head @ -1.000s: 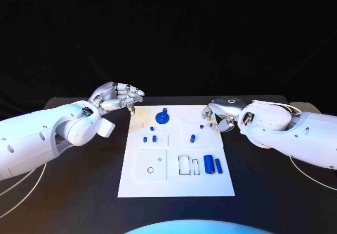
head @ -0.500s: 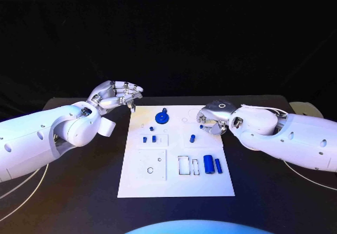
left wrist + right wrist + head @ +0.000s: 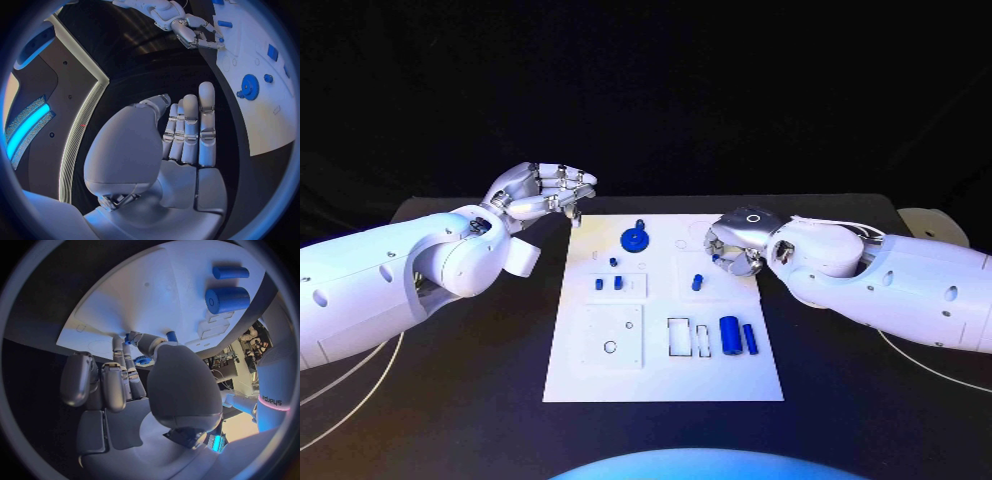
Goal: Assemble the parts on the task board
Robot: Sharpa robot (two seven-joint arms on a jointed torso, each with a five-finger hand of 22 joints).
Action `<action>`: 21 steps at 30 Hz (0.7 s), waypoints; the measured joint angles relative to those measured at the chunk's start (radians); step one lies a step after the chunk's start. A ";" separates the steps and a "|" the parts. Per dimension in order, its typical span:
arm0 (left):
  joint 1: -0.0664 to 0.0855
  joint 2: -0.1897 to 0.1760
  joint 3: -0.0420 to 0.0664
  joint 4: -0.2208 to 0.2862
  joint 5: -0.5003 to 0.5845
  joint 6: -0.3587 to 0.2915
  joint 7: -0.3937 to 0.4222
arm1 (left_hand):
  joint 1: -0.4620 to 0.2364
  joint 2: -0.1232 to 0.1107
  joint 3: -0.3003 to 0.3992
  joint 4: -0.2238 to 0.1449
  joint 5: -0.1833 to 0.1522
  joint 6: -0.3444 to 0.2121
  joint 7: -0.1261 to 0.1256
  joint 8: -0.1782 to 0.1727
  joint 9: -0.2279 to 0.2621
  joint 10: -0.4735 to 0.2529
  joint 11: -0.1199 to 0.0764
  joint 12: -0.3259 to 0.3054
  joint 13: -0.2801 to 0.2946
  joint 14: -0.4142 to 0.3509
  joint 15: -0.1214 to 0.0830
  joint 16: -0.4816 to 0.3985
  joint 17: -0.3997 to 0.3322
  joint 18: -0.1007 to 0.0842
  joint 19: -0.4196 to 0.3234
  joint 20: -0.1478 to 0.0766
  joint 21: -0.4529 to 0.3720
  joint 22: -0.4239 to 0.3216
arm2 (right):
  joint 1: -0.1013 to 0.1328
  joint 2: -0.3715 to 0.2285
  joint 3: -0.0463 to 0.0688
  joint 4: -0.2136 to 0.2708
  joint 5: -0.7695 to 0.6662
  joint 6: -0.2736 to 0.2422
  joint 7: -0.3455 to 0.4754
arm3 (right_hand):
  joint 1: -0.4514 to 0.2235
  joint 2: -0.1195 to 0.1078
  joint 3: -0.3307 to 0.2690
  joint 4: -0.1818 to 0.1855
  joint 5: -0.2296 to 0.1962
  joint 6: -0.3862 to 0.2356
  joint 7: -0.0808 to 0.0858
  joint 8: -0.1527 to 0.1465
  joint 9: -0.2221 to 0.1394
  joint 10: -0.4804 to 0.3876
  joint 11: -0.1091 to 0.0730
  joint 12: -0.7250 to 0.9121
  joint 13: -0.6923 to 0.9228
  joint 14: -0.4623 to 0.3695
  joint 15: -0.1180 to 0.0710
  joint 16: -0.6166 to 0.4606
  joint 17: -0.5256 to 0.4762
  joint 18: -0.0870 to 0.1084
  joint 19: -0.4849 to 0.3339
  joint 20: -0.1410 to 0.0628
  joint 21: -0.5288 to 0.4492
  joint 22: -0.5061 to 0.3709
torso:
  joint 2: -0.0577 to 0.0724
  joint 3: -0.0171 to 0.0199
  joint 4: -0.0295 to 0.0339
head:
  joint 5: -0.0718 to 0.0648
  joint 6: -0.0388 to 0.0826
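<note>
Board work is just starting: the white board lies flat in the middle of the black desk, between the two robot hands. Small blue parts sit on it. A blue gear lies near the far edge, close to the left robot hand. A fat blue tube and a thin blue bar lie nearer the robot, on the right robot hand's side.

The right robot hand has come down a little over the last second. Now it hangs over the board's far right corner with its fingers bent in, and I see a small blue part between their tips. I think it is going for that part.

The left robot hand has hardly moved. It waits just off the board's far left corner, fingers curled, holding nothing.

Bare desk lies all around the board, so both arms have room to move.
</note>
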 measured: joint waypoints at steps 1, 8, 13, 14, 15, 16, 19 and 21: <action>0.000 0.000 0.000 0.000 0.000 0.000 0.000 | 0.000 0.000 0.000 0.000 0.000 0.000 0.000 0.000 0.000 0.000 0.000 0.000 0.001 0.000 0.000 0.000 0.000 0.000 0.000 0.000 0.000 0.000 | -0.001 0.002 0.001 -0.002 0.000 -0.002 0.000 | -0.001 0.007 0.004 -0.004 -0.005 0.004 -0.004 0.005 0.000 0.007 -0.002 0.000 -0.002 0.000 0.000 0.003 0.000 0.000 0.001 -0.001 0.001 0.003 | 0.000 0.0001 0.0000 | 0.001 -0.001; 0.000 0.000 0.000 0.001 0.002 0.001 -0.002 | 0.000 0.000 0.003 -0.003 0.000 -0.003 0.003 0.000 0.000 -0.007 0.000 0.000 0.001 0.000 0.000 0.000 0.002 0.000 0.000 0.000 0.000 0.000 | -0.006 0.006 0.003 -0.004 0.001 -0.009 0.002 | 0.009 0.025 0.013 -0.013 -0.009 0.030 -0.010 0.016 0.006 0.037 -0.013 0.005 -0.006 0.000 -0.007 0.004 0.000 0.000 0.005 -0.005 0.008 0.011 | 0.000 0.0008 -0.0013 | 0.002 -0.004; 0.000 0.000 0.000 0.001 0.002 0.001 -0.003 | 0.000 0.000 0.003 -0.003 0.000 -0.003 0.003 0.000 0.000 -0.007 0.000 0.000 0.002 0.000 0.000 0.000 0.002 0.000 0.000 0.000 0.000 0.000 | -0.008 0.009 0.004 -0.007 0.001 -0.010 0.002 | 0.009 0.032 0.016 -0.017 -0.011 0.042 -0.013 0.023 0.010 0.050 -0.017 0.010 -0.005 0.003 -0.011 0.010 0.000 0.000 0.008 -0.008 0.016 0.019 | 0.000 0.0008 -0.0017 | 0.002 -0.006; 0.000 0.000 0.000 0.001 0.002 0.001 -0.003 | 0.000 0.000 0.006 -0.006 0.000 -0.003 0.003 0.000 0.000 -0.007 0.000 0.000 0.002 0.000 0.000 0.000 0.002 0.000 0.000 0.000 0.000 0.000 | -0.009 0.010 0.004 -0.008 0.001 -0.011 0.002 | 0.009 0.032 0.015 -0.021 -0.011 0.042 -0.013 0.027 0.011 0.054 -0.017 0.010 -0.005 0.000 -0.015 0.010 0.000 0.000 0.008 -0.008 0.016 0.020 | 0.000 0.0008 -0.0016 | 0.002 -0.007; 0.000 0.000 0.000 0.001 0.002 0.001 -0.003 | 0.000 0.000 0.006 -0.006 0.000 -0.003 0.003 0.000 0.000 -0.007 0.000 0.000 0.002 0.000 0.000 0.000 0.002 0.000 0.000 0.000 0.000 0.000 | -0.009 0.011 0.004 -0.008 0.001 -0.011 0.001 | 0.008 0.034 0.016 -0.022 -0.011 0.045 -0.016 0.027 0.011 0.056 -0.018 0.009 -0.005 0.000 -0.015 0.010 0.000 0.000 0.008 -0.008 0.016 0.021 | 0.000 0.0008 -0.0014 | 0.001 -0.007; 0.000 0.000 0.000 0.001 0.003 0.001 -0.003 | 0.000 0.000 0.006 -0.006 0.000 -0.003 0.003 0.000 0.000 -0.007 0.000 0.000 0.002 0.000 0.000 0.000 0.002 0.000 0.000 0.000 0.000 0.000 | -0.010 0.012 0.005 -0.009 0.001 -0.011 0.001 | 0.009 0.035 0.016 -0.022 -0.013 0.046 -0.017 0.027 0.013 0.058 -0.020 0.009 -0.004 0.000 -0.015 0.010 0.000 0.000 0.008 -0.008 0.019 0.023 | 0.000 0.0008 -0.0013 | 0.001 -0.008; 0.000 0.000 0.000 0.001 0.003 0.001 -0.004 | 0.000 0.000 0.006 -0.006 0.000 -0.003 0.003 0.000 0.000 -0.007 0.000 0.000 0.002 0.000 0.000 0.000 0.002 0.000 0.000 0.000 0.000 0.000 | -0.012 0.013 0.006 -0.009 -0.002 -0.014 -0.002 | 0.012 0.038 0.016 -0.028 -0.013 0.046 -0.017 0.031 0.014 0.059 -0.018 0.009 0.000 0.000 -0.014 0.010 0.000 0.000 0.008 -0.008 0.022 0.026 | 0.000 0.0008 -0.0010 | 0.001 -0.009; 0.000 0.000 0.000 0.001 0.003 0.002 -0.004 | 0.000 0.000 0.006 -0.006 0.000 -0.003 0.003 0.000 0.000 -0.007 0.000 0.000 0.002 0.000 0.000 0.000 0.002 0.000 0.000 0.000 0.000 0.000 | -0.013 0.014 0.006 -0.009 -0.004 -0.016 -0.003 | 0.016 0.041 0.016 -0.033 -0.014 0.054 -0.018 0.035 0.015 0.059 -0.018 0.013 0.000 0.003 -0.017 0.010 0.000 0.000 0.008 -0.008 0.022 0.027 | 0.000 0.0008 -0.0009 | 0.001 -0.009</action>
